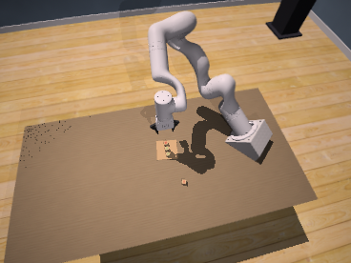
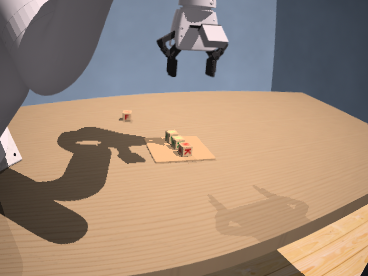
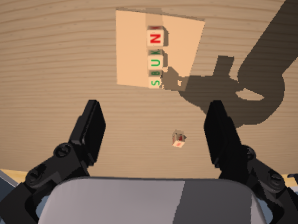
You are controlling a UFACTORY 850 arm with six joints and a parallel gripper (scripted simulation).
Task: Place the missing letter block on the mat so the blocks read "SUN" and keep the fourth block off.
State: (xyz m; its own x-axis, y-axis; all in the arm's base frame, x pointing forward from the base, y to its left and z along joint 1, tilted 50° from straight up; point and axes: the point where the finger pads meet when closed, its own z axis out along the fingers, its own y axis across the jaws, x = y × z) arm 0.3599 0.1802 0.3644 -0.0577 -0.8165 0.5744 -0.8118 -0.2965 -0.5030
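Note:
A tan mat (image 1: pixel 173 149) (image 2: pixel 200 151) (image 3: pixel 132 50) lies flat on the table. Three blocks lie on it, side by side in a row: one with a red N (image 3: pixel 154 36) (image 2: pixel 185 149), one with a green U (image 3: pixel 154 59) (image 2: pixel 178 142), and one with a green S (image 3: pixel 154 80) (image 2: pixel 171 135). The row shows small in the top view (image 1: pixel 167 149). A fourth block (image 1: pixel 184 182) (image 2: pixel 127 115) (image 3: pixel 178 139) with a red mark lies off the mat on the bare table. My gripper (image 2: pixel 191 70) (image 3: pixel 154 112) (image 1: pixel 164 127) is open and empty, high above the table near the mat.
The arm's base (image 1: pixel 249 137) stands at the table's right side. The arm's dark shadow (image 2: pixel 95 150) falls across the table and touches the mat's edge. The table edge (image 2: pixel 320 220) runs close in the exterior view.

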